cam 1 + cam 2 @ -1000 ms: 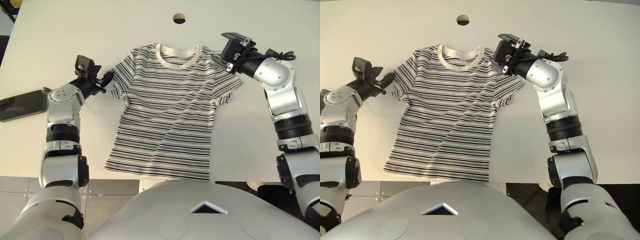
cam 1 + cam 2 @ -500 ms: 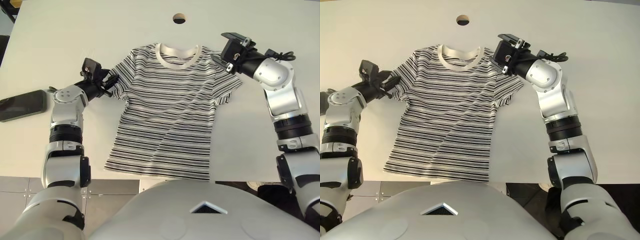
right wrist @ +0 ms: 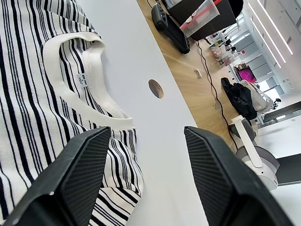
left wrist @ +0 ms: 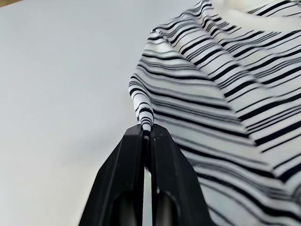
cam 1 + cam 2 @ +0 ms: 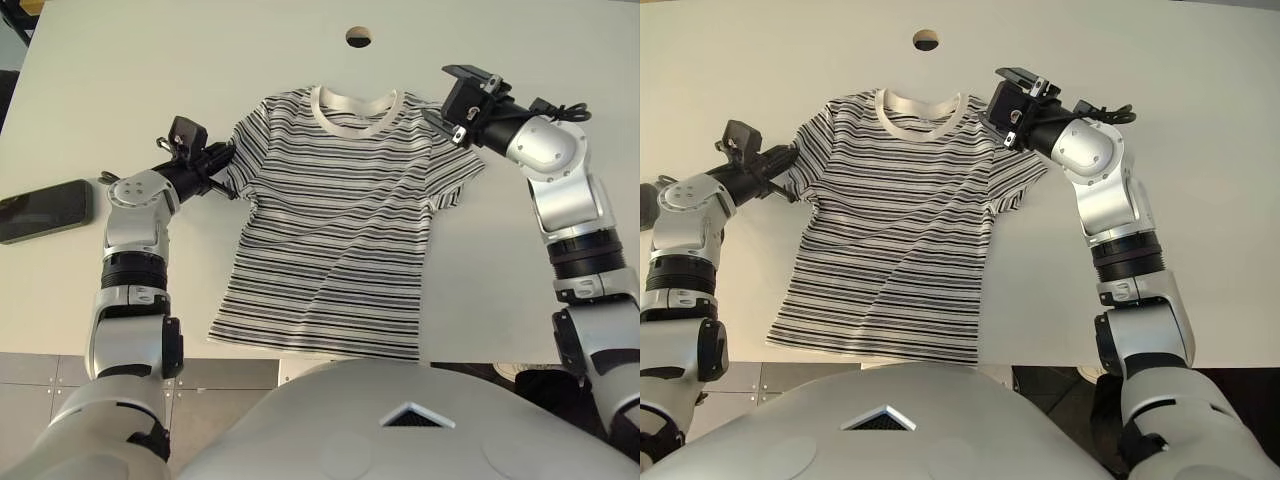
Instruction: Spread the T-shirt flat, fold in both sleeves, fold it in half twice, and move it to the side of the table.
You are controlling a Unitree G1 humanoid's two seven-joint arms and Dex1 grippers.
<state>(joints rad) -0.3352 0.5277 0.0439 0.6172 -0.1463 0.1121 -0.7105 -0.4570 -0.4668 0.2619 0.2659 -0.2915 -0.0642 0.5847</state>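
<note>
The limp, light black-and-white striped T-shirt (image 5: 340, 230) looks best taken by its hems: left fingers (image 4: 122, 188) pinch one sleeve edge (image 4: 143, 110), right fingers (image 3: 80, 179) hang spread wide by the other shoulder (image 5: 425, 120).

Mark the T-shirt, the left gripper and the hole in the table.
T-shirt (image 5: 335, 230), left eye view, middle of the striped front.
left gripper (image 4: 146, 133), left wrist view, between the fingertips pinching the sleeve edge.
hole (image 5: 358, 37), left eye view, centre of the opening.

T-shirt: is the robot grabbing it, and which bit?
Yes. The left gripper is shut on the edge of the T-shirt sleeve on the robot's left. The right gripper is open by the other shoulder, holding nothing.
</note>
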